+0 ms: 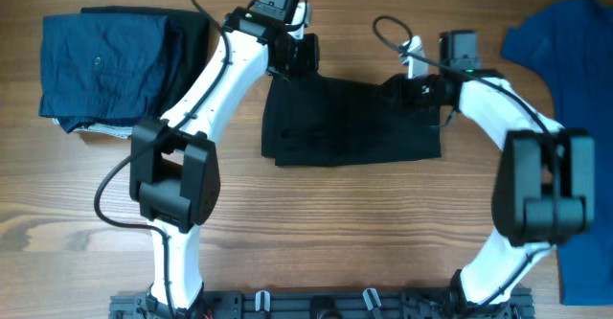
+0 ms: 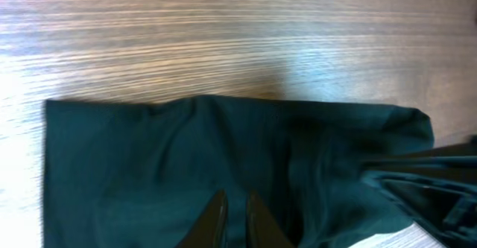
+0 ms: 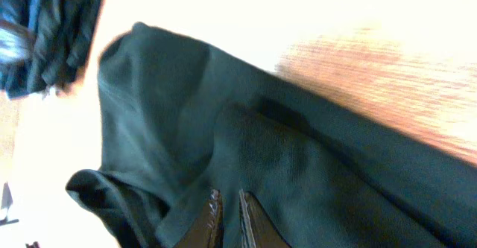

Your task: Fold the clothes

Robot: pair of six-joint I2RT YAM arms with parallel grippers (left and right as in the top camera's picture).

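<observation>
As end effectors (left (image 2: 235, 198), right (image 3: 229, 196)) hover above it, the black shirt (image 1: 350, 127) lies folded.

Centre of frame: black shirt (image 1: 350, 123) lay folded into a rough rectangle, soft fabric slightly rumpled. Upper left: navy garment (image 1: 105, 65) sat folded in a stack. Right edge: bright blue garment (image 1: 575, 41) lay spread out, partly cropped.

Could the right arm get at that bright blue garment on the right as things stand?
Probably yes: its jaws are shut but empty, above the black shirt. The blue garment lies nearby, nothing between them.
</observation>
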